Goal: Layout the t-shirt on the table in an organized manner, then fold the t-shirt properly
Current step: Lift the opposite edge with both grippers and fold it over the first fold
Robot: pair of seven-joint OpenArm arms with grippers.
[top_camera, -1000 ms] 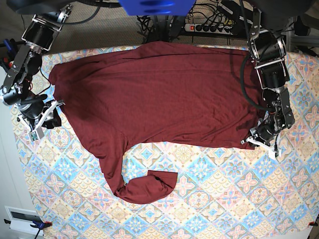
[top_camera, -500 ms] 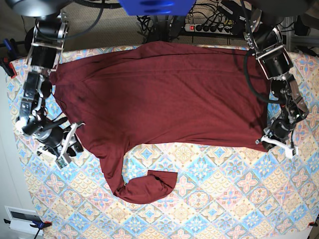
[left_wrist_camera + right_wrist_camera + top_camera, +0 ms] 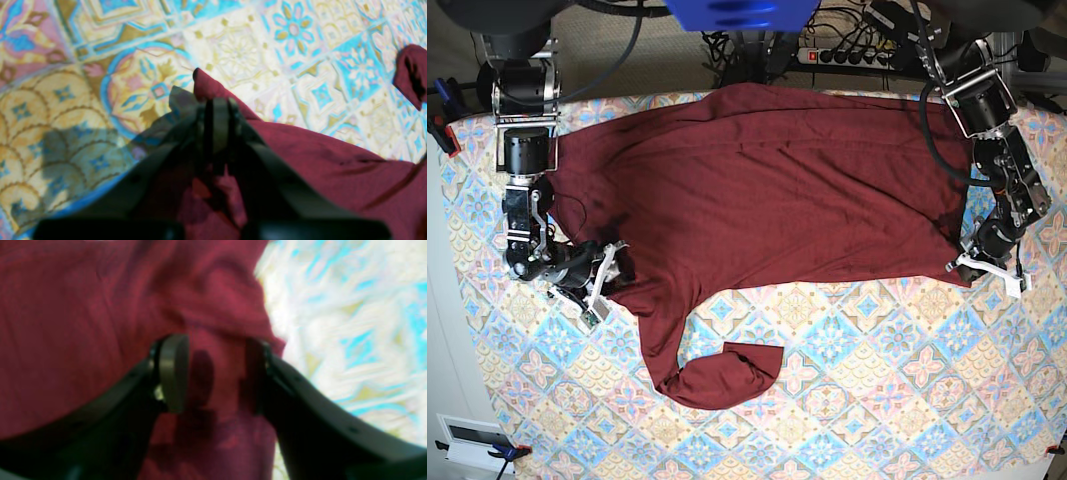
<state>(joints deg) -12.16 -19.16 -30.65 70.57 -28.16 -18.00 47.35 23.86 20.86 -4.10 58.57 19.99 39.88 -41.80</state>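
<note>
The dark maroon t-shirt (image 3: 767, 190) lies spread across the far half of the patterned table (image 3: 877, 400). One sleeve (image 3: 722, 375) trails toward the front and curls over itself. My left gripper (image 3: 989, 272) is at the shirt's lower right corner. In the left wrist view this gripper (image 3: 217, 101) is shut on the t-shirt (image 3: 333, 166), with a tip of hem poking past the fingertips. My right gripper (image 3: 599, 290) sits at the shirt's lower left edge. In the right wrist view it (image 3: 215, 373) is open, jaws wide apart over flat t-shirt fabric (image 3: 83, 323).
A power strip (image 3: 847, 55) and cables lie behind the table's far edge. Red clamps (image 3: 447, 135) hold the cloth at the left corners. A white device (image 3: 472, 435) sits off the front left corner. Bare patterned cloth (image 3: 233, 43) fills the table's near half.
My right gripper swept down and rightward from the table's left edge onto the shirt's lower left edge, and its jaws widened. The left gripper closed on the hem corner and rose a little.
</note>
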